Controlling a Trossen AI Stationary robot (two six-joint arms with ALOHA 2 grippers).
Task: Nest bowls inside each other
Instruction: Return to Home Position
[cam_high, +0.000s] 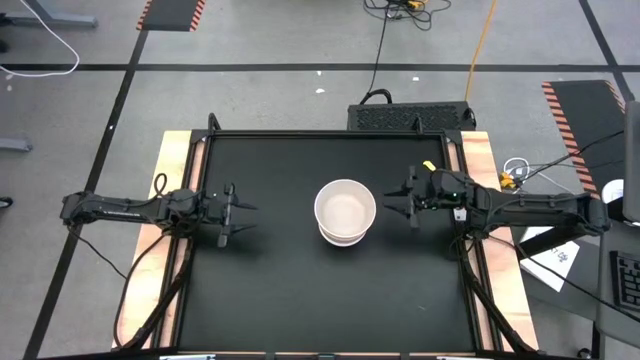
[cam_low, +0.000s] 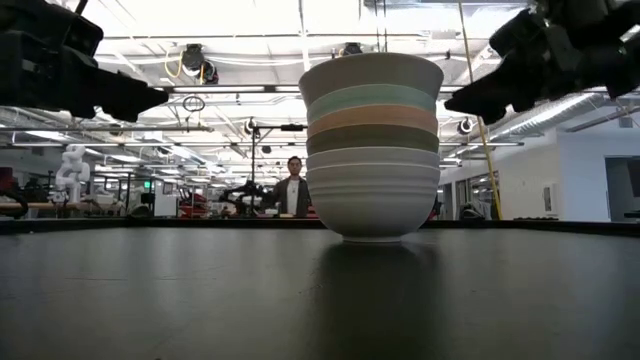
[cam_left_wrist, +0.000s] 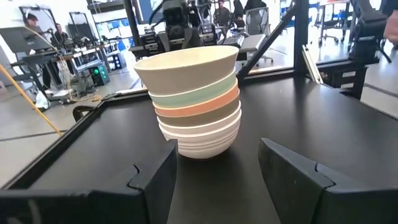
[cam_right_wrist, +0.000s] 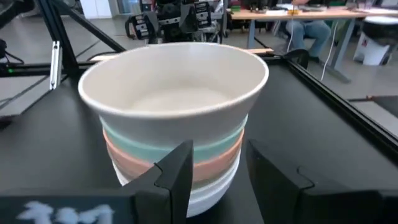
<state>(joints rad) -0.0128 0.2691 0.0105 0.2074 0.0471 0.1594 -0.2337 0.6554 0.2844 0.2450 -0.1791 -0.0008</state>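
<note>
Bowls (cam_high: 345, 212) nested in one stack on the desk (cam_high: 270, 300).
It stands upright at the middle; the right pincer (cam_high: 390, 203) hovers near it, open and empty, the left pincer (cam_high: 250, 217) farther off, likewise open. A careless swing of the right pincer could clip the top rim and topple everything.

We see two dark, nearly black arms, long and thin, built of chunky jointed bits. By left arm (cam_high: 130, 208), black cables (cam_high: 158, 186) loop at side. On right arm (cam_high: 530, 208), small yellow tag (cam_high: 428, 166) near wrist. We see left gripper (cam_high: 243, 215) and right gripper (cam_high: 393, 200), both dark and blocky. Up close, fingers (cam_left_wrist: 158, 180) look dark, flat, wedge-shaped, with slanted edges and dull skin.
</note>
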